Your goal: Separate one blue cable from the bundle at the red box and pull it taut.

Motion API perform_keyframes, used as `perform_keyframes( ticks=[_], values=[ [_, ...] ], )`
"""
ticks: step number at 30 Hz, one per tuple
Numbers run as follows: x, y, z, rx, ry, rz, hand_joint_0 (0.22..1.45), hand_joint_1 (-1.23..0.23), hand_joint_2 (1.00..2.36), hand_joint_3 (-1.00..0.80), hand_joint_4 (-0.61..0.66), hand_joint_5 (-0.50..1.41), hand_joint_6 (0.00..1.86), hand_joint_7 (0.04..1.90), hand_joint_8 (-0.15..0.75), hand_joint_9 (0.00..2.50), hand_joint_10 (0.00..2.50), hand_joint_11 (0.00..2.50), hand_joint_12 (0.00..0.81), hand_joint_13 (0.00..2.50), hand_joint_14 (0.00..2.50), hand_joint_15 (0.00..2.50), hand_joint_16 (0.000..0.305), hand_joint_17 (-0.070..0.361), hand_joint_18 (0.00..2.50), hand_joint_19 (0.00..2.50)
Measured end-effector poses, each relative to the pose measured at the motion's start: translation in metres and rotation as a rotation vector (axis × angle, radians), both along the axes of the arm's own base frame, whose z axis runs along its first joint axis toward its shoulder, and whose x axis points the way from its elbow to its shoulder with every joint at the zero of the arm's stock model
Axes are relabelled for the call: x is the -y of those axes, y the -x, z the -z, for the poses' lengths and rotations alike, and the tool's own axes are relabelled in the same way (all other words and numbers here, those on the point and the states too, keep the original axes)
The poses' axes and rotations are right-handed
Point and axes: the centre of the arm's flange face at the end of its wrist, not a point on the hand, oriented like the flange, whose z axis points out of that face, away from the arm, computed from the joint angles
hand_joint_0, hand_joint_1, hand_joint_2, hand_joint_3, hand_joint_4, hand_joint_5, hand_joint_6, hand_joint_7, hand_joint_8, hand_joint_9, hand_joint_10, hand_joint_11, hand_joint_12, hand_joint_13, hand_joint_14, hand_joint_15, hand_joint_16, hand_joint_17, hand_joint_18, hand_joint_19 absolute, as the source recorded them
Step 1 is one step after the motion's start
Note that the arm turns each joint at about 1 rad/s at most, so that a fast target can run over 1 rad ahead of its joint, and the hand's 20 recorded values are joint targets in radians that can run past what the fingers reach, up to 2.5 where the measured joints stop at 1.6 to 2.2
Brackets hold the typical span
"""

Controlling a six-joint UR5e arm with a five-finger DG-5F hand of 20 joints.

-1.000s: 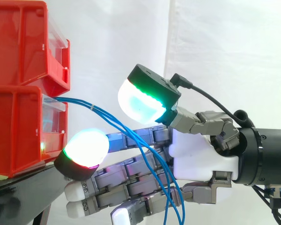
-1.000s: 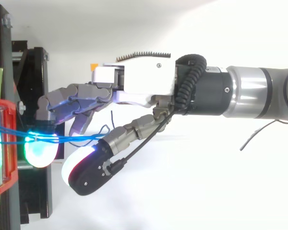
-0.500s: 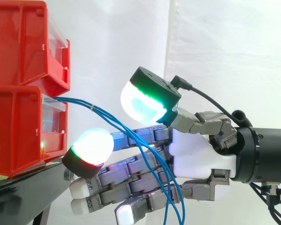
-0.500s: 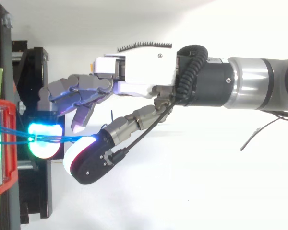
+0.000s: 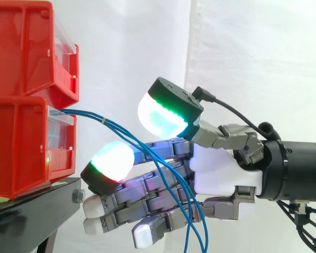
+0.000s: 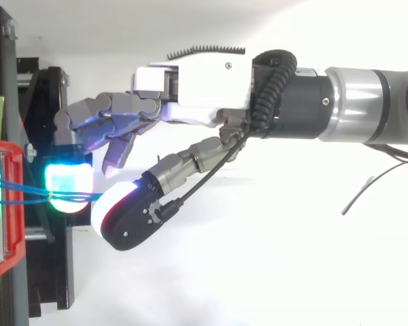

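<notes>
Two red bins are stacked at far left, the upper bin (image 5: 26,47) on the lower bin (image 5: 21,147), on one black stand (image 5: 31,211). One bundle of thin blue cables (image 5: 117,129), at least three strands tied by one small band (image 5: 103,120), leaves the lower bin's front. It slopes down to the right between the thumb (image 5: 168,113) and fingers (image 5: 147,190) of one robot hand (image 5: 224,171). The hand's fingers are bent, and the thumb is raised apart, with a gap around the cables. A white curtain (image 5: 253,63) hangs behind.
</notes>
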Motion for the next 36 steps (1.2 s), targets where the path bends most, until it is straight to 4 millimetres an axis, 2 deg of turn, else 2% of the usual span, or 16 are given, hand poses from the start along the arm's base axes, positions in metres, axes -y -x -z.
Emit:
perform_keyframes(
  ticks=[20,27,36],
  values=[
    [-0.001,-0.004,-0.013,-0.009,0.014,-0.013,0.60,-0.64,1.01,-0.38,0.17,-0.13,0.50,1.43,0.305,0.55,0.01,0.30,0.385,0.47,0.01,0.24,0.050,0.112,0.63,0.62],
    [-0.004,-0.005,-0.015,-0.011,0.018,-0.016,0.58,-0.58,1.00,-0.45,0.17,-0.14,0.53,1.39,0.310,0.56,0.01,0.31,0.388,0.48,0.01,0.26,0.051,0.114,0.64,0.63],
    [-0.005,-0.007,-0.019,-0.003,0.028,-0.016,0.57,-0.57,1.00,-0.47,0.19,-0.14,0.55,1.36,0.316,0.59,0.01,0.34,0.390,0.49,0.01,0.26,0.051,0.114,0.65,0.64]
  ],
)
